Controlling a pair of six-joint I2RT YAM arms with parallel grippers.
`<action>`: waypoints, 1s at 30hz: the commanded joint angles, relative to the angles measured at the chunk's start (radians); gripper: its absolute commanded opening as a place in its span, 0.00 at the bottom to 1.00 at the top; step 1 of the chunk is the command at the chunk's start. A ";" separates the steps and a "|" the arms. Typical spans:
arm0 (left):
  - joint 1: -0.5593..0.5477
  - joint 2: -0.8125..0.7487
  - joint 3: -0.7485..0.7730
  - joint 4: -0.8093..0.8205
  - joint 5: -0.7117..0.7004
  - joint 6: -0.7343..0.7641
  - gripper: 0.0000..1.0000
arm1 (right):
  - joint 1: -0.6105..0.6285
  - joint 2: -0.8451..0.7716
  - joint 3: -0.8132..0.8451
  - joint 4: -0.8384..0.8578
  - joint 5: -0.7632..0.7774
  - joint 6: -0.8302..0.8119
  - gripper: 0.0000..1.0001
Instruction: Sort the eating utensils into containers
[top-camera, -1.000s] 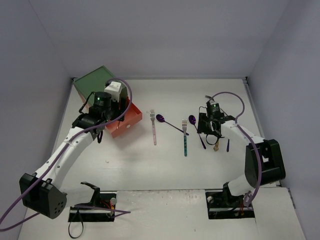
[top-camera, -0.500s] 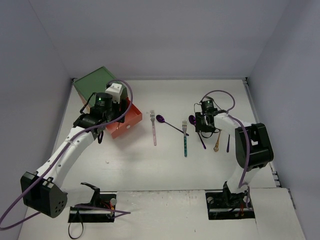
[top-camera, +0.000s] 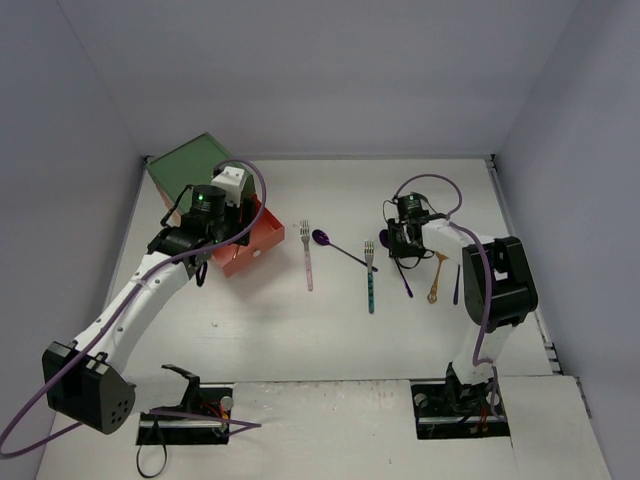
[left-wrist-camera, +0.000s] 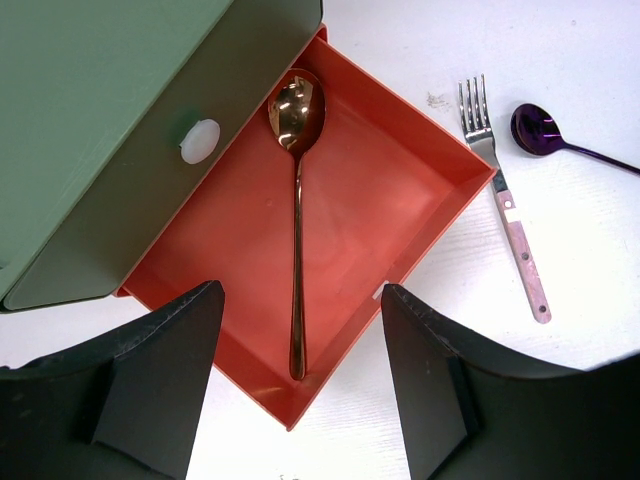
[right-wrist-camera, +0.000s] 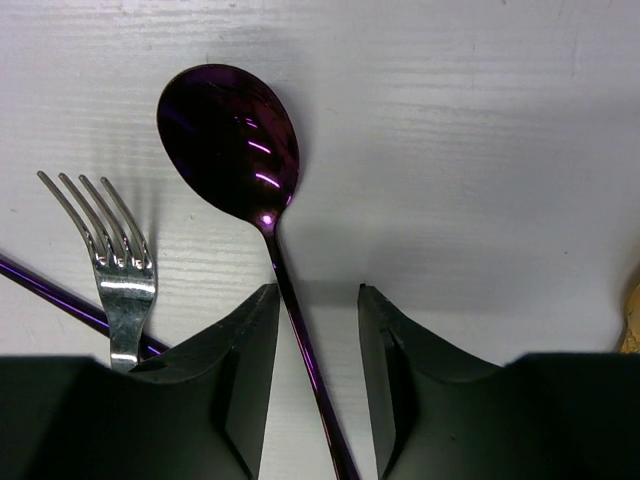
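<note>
Inside the orange-red drawer (left-wrist-camera: 400, 200) lies a copper spoon (left-wrist-camera: 297, 250).

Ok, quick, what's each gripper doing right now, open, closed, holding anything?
Left gripper: open, empty, above the orange drawer.
Right gripper: open, straddling the handle of the purple spoon, not clamped.

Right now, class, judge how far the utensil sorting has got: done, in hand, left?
Done: one copper spoon lies in the open orange drawer, below the open left tool. In hand: the right tool, open, straddles the handle of a purple spoon, not yet gripping. Left: pink fork, second purple spoon, teal fork, gold piece and a dark one on the table.
</note>
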 joint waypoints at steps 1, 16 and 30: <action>0.006 -0.001 0.016 0.036 0.024 -0.017 0.61 | 0.011 0.026 0.020 -0.010 -0.001 -0.001 0.20; -0.084 -0.073 0.047 0.077 0.284 -0.276 0.61 | 0.018 -0.340 0.057 -0.004 -0.085 0.078 0.00; -0.498 0.023 0.133 0.220 0.008 -0.438 0.60 | 0.253 -0.647 -0.038 0.185 -0.148 0.381 0.00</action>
